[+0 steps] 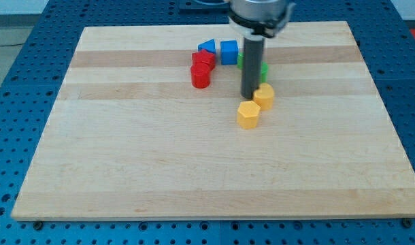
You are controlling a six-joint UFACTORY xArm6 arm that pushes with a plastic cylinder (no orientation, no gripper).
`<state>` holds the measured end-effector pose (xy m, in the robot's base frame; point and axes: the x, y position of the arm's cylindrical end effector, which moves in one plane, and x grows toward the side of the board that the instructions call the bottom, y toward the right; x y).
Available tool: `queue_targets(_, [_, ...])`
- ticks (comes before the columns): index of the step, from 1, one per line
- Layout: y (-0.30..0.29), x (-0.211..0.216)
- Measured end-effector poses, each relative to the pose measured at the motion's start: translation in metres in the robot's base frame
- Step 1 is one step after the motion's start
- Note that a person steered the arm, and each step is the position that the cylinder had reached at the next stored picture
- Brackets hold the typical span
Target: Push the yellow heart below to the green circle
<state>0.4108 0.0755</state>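
Two yellow blocks mid-board: yellow heart block [264,96] touching a yellow hexagon block [248,114] at its lower left. My tip [250,96] is down just left of the heart; rod only, nothing gripped. Green blocks [263,69] peek out behind the rod, shapes hidden. Further left: blue cube [228,52], blue triangle-ish block [207,47], two red blocks [201,71] on the wooden board [126,150].
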Motion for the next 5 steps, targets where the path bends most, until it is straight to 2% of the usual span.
queue_targets(1, [0.026, 0.024])
queue_targets(2, [0.043, 0.024])
queue_targets(4, [0.047, -0.026])
queue_targets(5, [0.058, -0.032])
